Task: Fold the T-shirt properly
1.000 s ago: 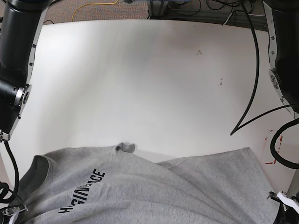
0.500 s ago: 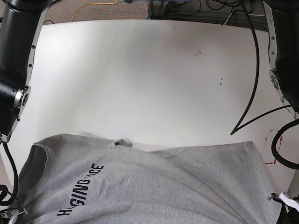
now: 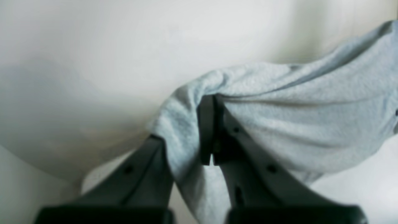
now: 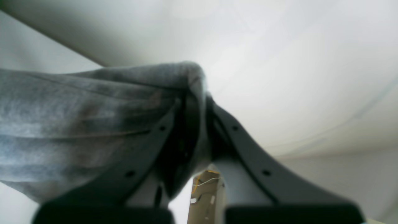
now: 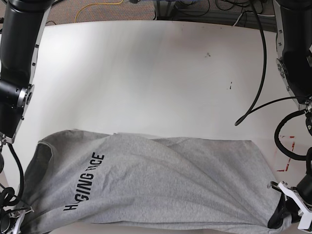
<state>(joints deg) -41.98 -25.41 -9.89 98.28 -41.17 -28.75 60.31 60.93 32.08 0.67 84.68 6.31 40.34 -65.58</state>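
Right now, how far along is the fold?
Early. Done: both end effectors are shut on the T-shirt, the left end effector and right end effector each pinching an edge. In hand: holding it stretched in the air above the table. Left: no fold is visible yet, and wrinkles remain.

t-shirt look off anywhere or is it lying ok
Not flat yet. The T-shirt is held stretched in the air above the table, with diagonal creases through its middle and the black lettering buckled by a fold. No damage shows.

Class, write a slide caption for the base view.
Grey T-shirt stretched in the air above the white table, its two near corners pinched by the robot's grippers.
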